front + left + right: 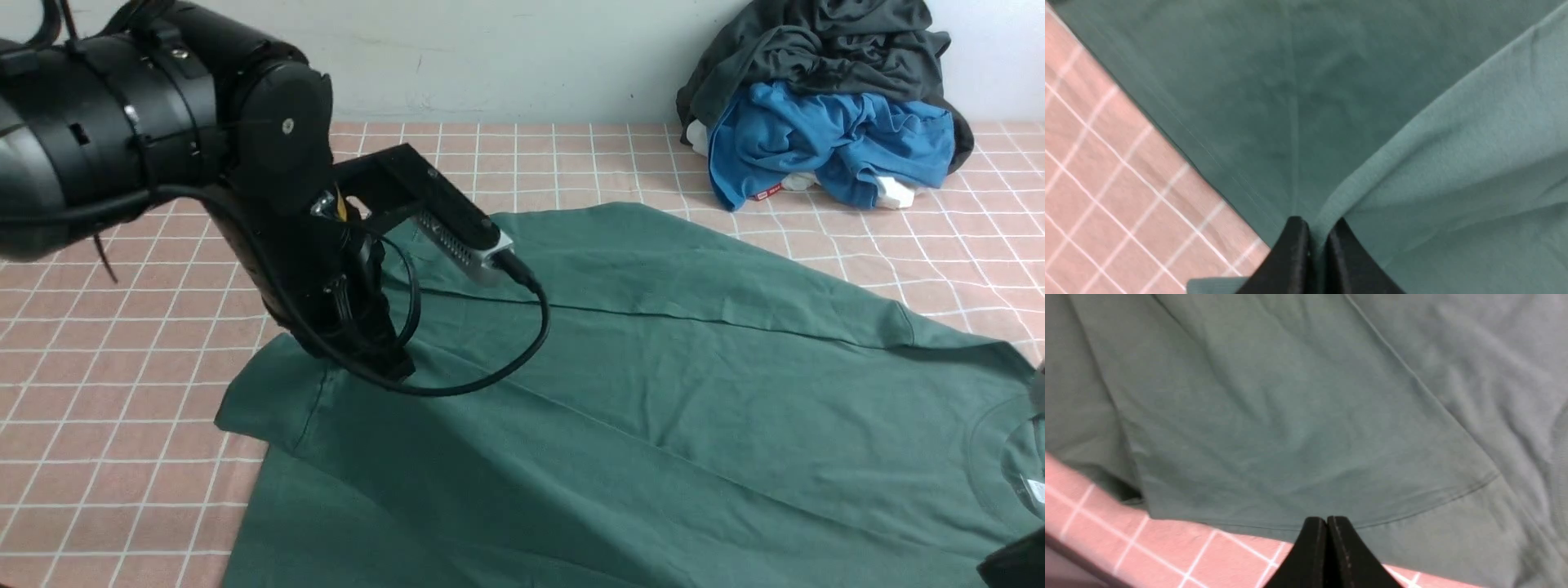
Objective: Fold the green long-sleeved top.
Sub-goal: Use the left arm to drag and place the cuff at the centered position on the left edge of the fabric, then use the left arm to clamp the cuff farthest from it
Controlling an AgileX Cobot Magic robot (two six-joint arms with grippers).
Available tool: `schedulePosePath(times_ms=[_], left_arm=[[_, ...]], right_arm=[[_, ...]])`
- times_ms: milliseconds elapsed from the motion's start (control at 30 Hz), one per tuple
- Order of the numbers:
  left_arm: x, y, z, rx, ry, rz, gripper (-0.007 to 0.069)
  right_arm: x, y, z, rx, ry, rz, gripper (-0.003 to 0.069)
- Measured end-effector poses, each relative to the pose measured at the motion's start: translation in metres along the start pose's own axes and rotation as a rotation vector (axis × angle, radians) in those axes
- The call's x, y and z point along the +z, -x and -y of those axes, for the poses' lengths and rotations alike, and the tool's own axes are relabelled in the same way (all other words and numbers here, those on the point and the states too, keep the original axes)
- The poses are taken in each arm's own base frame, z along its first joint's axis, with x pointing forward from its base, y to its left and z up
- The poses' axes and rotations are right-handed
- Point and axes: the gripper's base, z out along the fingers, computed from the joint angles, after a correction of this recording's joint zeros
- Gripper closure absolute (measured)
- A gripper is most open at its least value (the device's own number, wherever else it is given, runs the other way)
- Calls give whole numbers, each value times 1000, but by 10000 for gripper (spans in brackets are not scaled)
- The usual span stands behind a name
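The green long-sleeved top (653, 408) lies spread over the pink checked table, with one panel folded across it along a long crease and its neckline at the right edge. My left gripper (384, 359) is above the top's left part. In the left wrist view the left gripper (1316, 223) is shut on a pinched ridge of the green top (1298, 102) close to its edge. In the right wrist view my right gripper (1327, 519) is shut with nothing between its fingers, just over a hem of the green top (1298, 428) near the table's edge.
A heap of clothes sits at the back right against the wall: a dark grey garment (816, 57) on a blue garment (824, 147). Pink checked tablecloth (122, 408) shows to the left of the top and behind it.
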Motion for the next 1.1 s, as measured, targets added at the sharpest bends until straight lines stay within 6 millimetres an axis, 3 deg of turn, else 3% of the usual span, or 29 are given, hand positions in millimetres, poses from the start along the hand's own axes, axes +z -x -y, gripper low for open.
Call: schedulePosePath(times_ms=[200,400,567,800,867,967,1100], left_arm=[[30,22,-9,29,20,-58,605],[61,26,-14,39,18,-123,598],[86,24,-22,13,7,-155,521],[91,20,-40,-124,11,-140,295],[89,21,-45,-160,10,-132,264],[84,25,-69,-281,-7,-99,194],[80,32,-97,-370,-13,-35,176]], right_arm=[[0,1,6,18,-62,12,674],[0,1,6,21,-62,12,674],[0,3,6,20,-63,35,674],[7,10,8,14,-78,41,674],[10,12,9,11,-81,34,674],[20,23,11,8,-83,-5,674],[24,46,13,8,-82,-12,674]])
